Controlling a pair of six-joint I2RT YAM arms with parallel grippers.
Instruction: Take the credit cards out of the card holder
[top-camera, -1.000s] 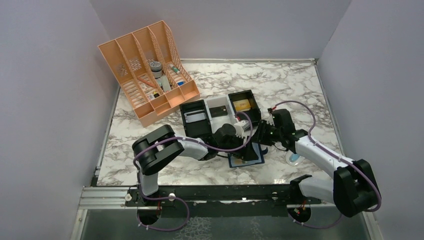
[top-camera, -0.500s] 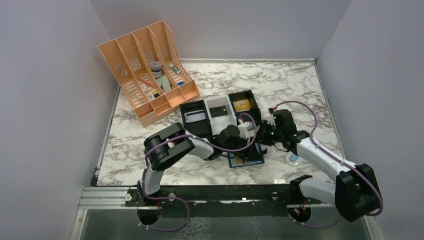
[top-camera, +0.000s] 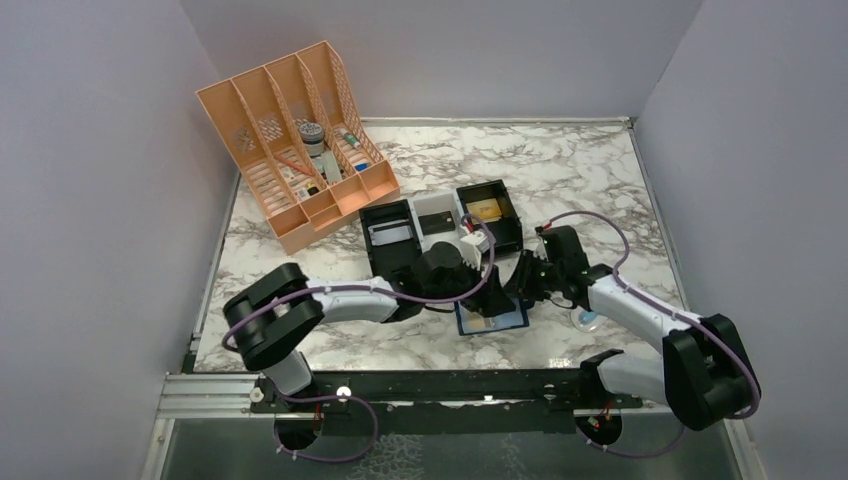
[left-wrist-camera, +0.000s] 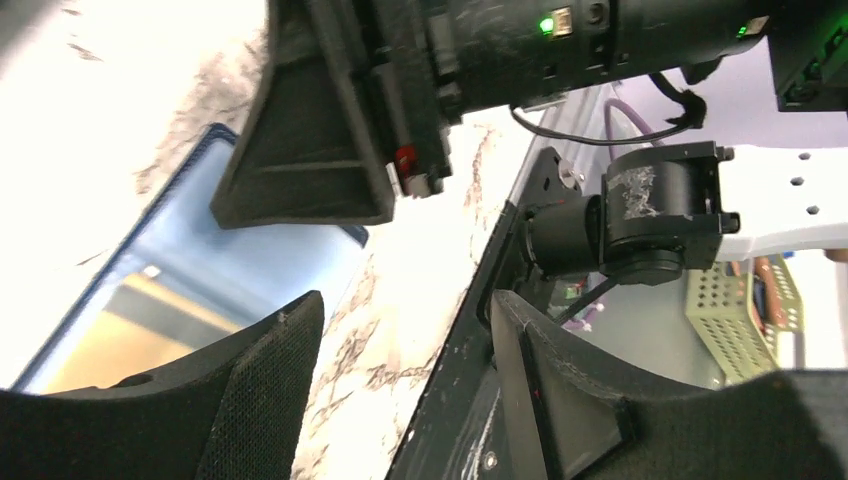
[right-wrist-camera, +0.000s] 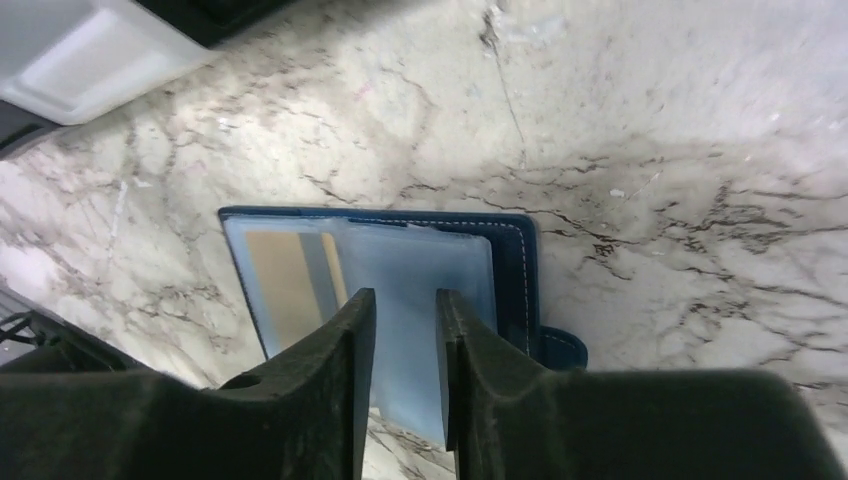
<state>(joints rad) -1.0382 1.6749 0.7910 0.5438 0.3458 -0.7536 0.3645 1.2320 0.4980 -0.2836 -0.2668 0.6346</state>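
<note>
Card holder: navy bifold (right-wrist-camera: 512, 262), lying open and flat, pale stitching along its edge, blue-grey pockets (right-wrist-camera: 420, 275) facing up, short strap tab (right-wrist-camera: 562, 348) at one side.
Location: on the marble table (top-camera: 600, 170) near the front edge, just in front of the box trays, under both gripper tips.
Cards counted: one gold-tan card (right-wrist-camera: 285, 280) seated in a pocket of the holder; one gold-tan flat piece (top-camera: 485, 208) outside it.
Box trays: three in a row.
- Left black tray (top-camera: 370, 240): one pale flat item.
- White tray (top-camera: 432, 203): one dark item.
- Right black tray (top-camera: 511, 225): the gold-tan flat piece.
Orange rack (top-camera: 262, 100): far left, slotted, with small items too small to identify.
Left gripper (left-wrist-camera: 400, 300): jaws parted wide, nothing between them, at the holder's edge.
Right gripper (right-wrist-camera: 400, 305): jaws nearly together over the blue-grey pockets; cannot tell whether they pinch a leaf.
</note>
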